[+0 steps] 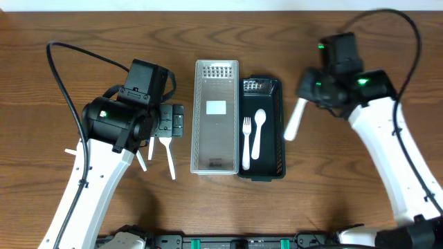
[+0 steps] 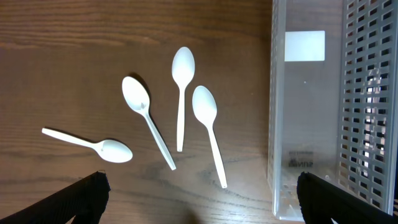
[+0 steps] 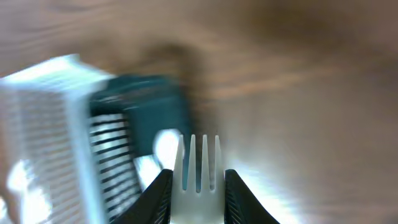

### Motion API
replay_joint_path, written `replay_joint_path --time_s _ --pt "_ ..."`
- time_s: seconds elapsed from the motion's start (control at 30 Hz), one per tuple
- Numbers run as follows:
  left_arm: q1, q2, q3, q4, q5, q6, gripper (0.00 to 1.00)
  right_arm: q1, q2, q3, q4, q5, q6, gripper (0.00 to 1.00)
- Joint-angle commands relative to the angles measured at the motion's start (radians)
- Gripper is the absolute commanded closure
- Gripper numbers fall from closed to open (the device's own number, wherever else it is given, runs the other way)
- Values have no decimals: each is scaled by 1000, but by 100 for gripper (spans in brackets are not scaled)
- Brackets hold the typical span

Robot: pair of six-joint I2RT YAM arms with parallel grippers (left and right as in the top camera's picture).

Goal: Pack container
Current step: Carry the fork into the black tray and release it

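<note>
A clear perforated container (image 1: 196, 117) and a black container (image 1: 280, 131) stand side by side at the table's middle. The black one holds a white fork (image 1: 246, 142) and a white spoon (image 1: 258, 131). My right gripper (image 1: 304, 97) is shut on a white fork (image 1: 293, 119) just right of the black container; the fork's tines (image 3: 198, 162) stick out between the jaws (image 3: 198, 180). My left gripper (image 1: 163, 124) is open and empty above several white spoons (image 2: 182, 68) lying on the table left of the clear container (image 2: 308, 93).
The wooden table (image 1: 346, 200) is bare to the right and in front of the containers. The spoons lie spread out and do not overlap (image 2: 115, 150). The right wrist view is blurred.
</note>
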Motion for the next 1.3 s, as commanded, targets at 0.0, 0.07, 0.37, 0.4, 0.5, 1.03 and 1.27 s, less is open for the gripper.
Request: replay_joint_path --time_s 0.0,0.07,0.37,0.4,0.5,1.03,1.27 --pt "4 1 1 -2 -8 -16 2 89 10 10 2 5 33 79" --pt "4 1 1 -2 -8 -16 2 133 42 9 1 19 41 79" --pt "4 1 1 -2 -8 -16 2 198 280 9 -17 12 40 78" --pt "4 1 1 -2 -8 -16 2 198 308 9 -18 9 40 78" --pt "4 1 1 -2 -8 -16 2 198 360 9 -17 7 34 74" --pt "4 1 1 -2 -8 -16 2 157 325 141 -73 12 -150 57" --pt "4 1 1 -2 -8 -16 2 -56 165 332 -210 42 -243 50"
